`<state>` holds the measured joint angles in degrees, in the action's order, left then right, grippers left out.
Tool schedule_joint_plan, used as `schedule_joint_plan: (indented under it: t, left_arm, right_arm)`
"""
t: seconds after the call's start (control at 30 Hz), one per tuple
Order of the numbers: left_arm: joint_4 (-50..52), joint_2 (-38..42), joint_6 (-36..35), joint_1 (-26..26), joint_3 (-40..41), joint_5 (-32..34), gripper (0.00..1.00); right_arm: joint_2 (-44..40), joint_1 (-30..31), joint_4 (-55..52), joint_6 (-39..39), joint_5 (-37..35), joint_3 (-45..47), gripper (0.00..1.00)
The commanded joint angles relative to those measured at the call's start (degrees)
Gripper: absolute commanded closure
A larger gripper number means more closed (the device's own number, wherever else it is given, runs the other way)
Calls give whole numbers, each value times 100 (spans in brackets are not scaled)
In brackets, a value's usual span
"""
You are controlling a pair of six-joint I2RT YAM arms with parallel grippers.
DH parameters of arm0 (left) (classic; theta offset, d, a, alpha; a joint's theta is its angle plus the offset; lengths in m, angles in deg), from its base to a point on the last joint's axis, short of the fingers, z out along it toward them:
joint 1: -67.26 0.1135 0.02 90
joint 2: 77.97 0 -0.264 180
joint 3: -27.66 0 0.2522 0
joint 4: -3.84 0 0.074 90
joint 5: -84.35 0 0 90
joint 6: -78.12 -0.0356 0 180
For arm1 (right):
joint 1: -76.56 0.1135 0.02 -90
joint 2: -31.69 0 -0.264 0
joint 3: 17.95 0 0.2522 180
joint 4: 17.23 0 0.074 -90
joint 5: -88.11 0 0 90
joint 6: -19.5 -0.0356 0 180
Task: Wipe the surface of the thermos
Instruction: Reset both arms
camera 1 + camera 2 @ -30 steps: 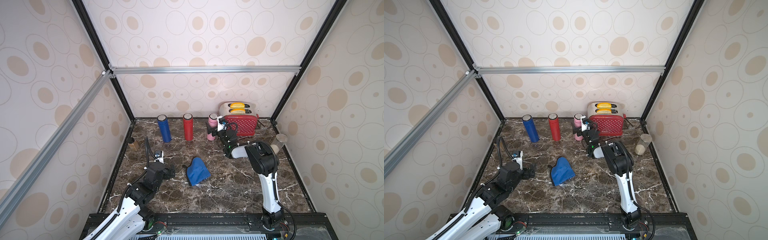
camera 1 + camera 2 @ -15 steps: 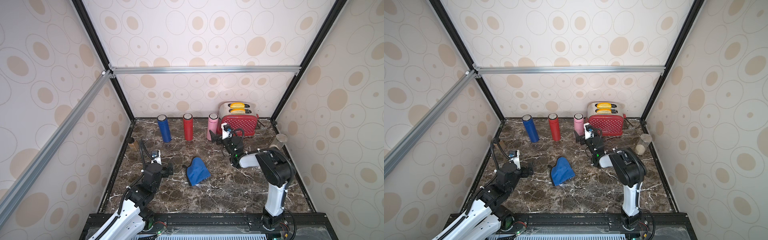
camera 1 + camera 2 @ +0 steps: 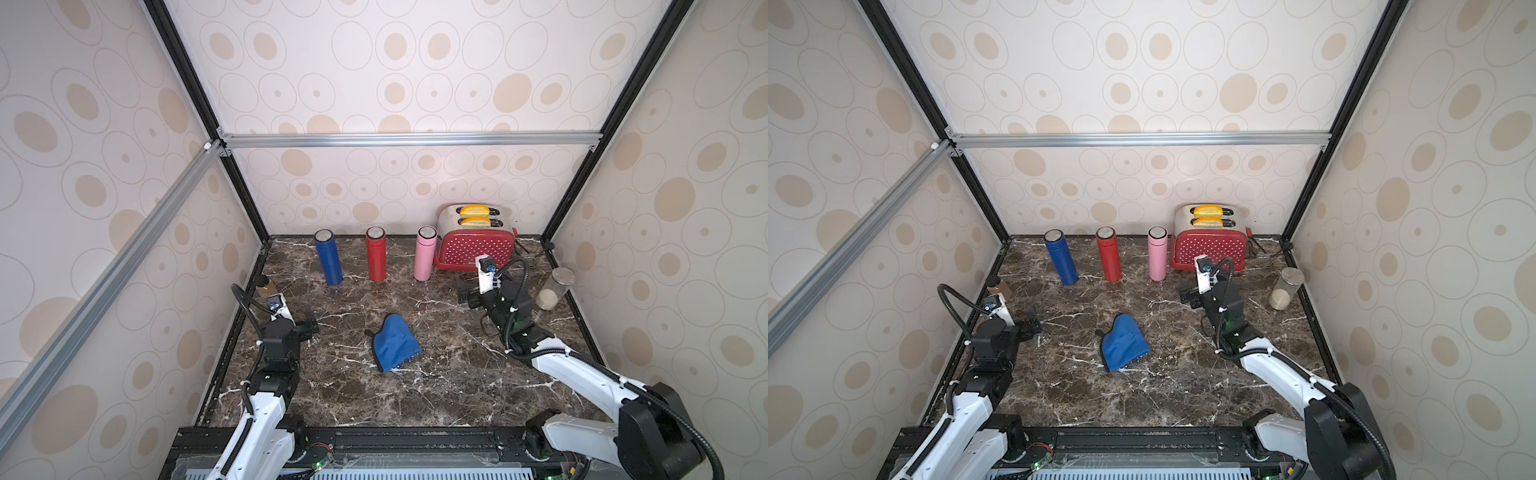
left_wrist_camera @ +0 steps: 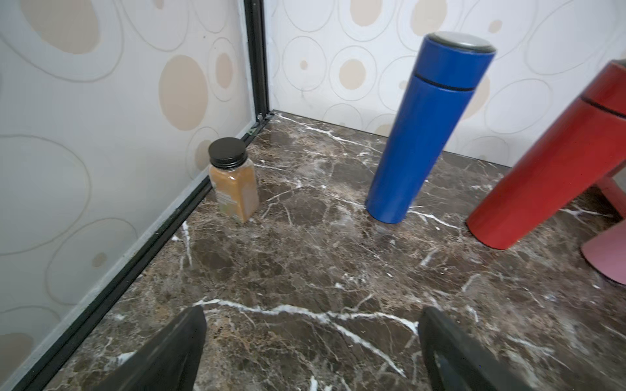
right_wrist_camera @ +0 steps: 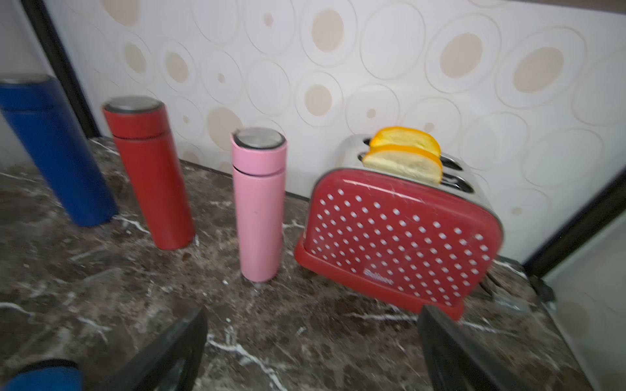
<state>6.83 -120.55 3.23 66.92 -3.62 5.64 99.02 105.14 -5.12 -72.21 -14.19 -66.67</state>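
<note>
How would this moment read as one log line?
left hand: open, empty | right hand: open, empty | blue cloth: on table | blue thermos, red thermos, pink thermos: upright

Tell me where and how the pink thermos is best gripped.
Probably the pink thermos mid-body, below the lid seam, approached level from the front with the jaws on either side. It stands upright, a straight cylinder; the red toaster stands close beside it, so that side is tight.

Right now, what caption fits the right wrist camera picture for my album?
A blue bottle, red bottle and pink bottle stand beside a red toaster with bread.
</note>
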Motion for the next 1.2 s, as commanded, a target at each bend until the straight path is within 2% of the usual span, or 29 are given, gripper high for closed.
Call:
schedule_joint_plan:
  t: [0.0,0.17,0.27,0.33,0.43,0.5,0.57,0.63,0.7,0.73,0.8,0.97,1.03,1.1,1.17]
  left_arm:
    - [-1047,-339,-237,312,252,-499,1]
    - [-2192,-1496,-627,357,328,-202,1]
    - [-2976,-2159,-950,357,385,-101,1]
    - [-3561,-2591,-1034,364,425,18,1]
    - [-4510,-3108,-1092,366,514,-157,1]
    - [-5045,-3637,-1099,363,524,-345,1]
    - [-5914,-4348,-1142,365,559,-536,1]
    - [-6294,-4795,-1201,364,481,-709,1]
    - [-5787,-4552,-1192,360,414,-651,1]
    - [-5537,-4498,-1159,361,338,-535,1]
    - [-5452,-4573,-1169,361,216,-512,1]
    - [-5029,-4548,-1186,361,6,-606,1]
    - [-4804,-4537,-1187,367,-98,-625,1]
    - [-4707,-4559,-1195,360,-171,-657,1]
    - [-4658,-4543,-1144,366,-182,-554,1]
  right_arm:
    - [-162,-118,-694,525,-846,364,0]
    - [-578,-166,799,1125,-1318,1533,0]
    - [-408,-350,912,1167,-1585,1574,0]
    - [-138,-529,1058,1202,-1481,1532,0]
    - [659,-807,2039,1309,-1503,1635,0]
    - [1043,-934,1836,1173,-1637,1442,0]
    - [1470,-1041,2357,1384,-1594,1452,0]
    - [1612,-1087,2387,1481,-1535,1382,0]
    - [1943,-1296,3033,1470,-1364,1494,0]
    - [2061,-1319,3234,1434,-1594,1489,0]
    - [1925,-1363,2935,1179,-1662,1475,0]
    - [1896,-2285,2678,258,-719,1535,0]
    - [2278,-2290,2941,417,-694,1391,0]
    - [2084,-2316,2338,283,-599,1272,0]
    - [2158,-2330,2506,315,-647,1278,0]
